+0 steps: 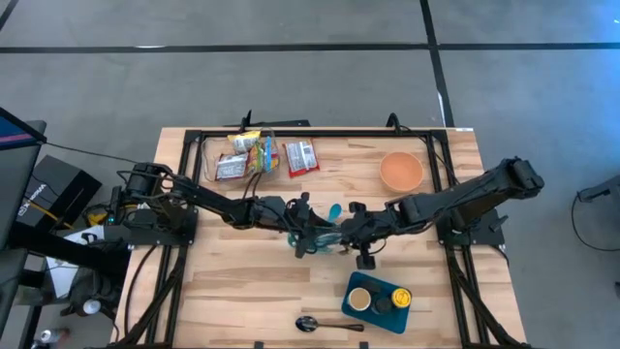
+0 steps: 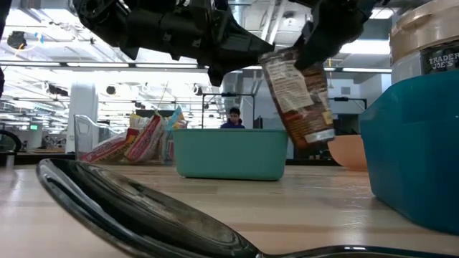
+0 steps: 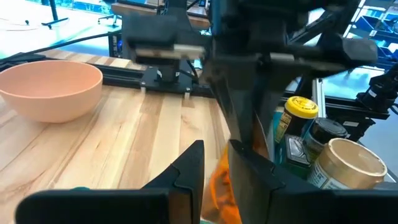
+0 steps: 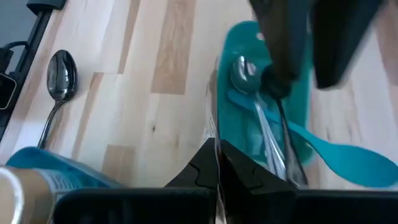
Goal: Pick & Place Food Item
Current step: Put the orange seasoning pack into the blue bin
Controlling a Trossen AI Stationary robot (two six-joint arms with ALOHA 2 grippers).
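A brown snack packet is held upright in the air above the teal container, pinched at its top edge by the right end effector, whose fingers are pressed together on it. The left end effector, nearly closed, is met just beside it, both arms being stretched inward over the middle of the bench. Only the right wrist view shows utensils lying inside the container below, while the left wrist view shows jars at its right.

Snack packet: brown wrapper with white label panel, hanging upright, slightly tilted, above table centre over the teal container. Container: rectangular, open-topped, flat on the wood, cutlery inside, orange bowl at its 2 o'clock.
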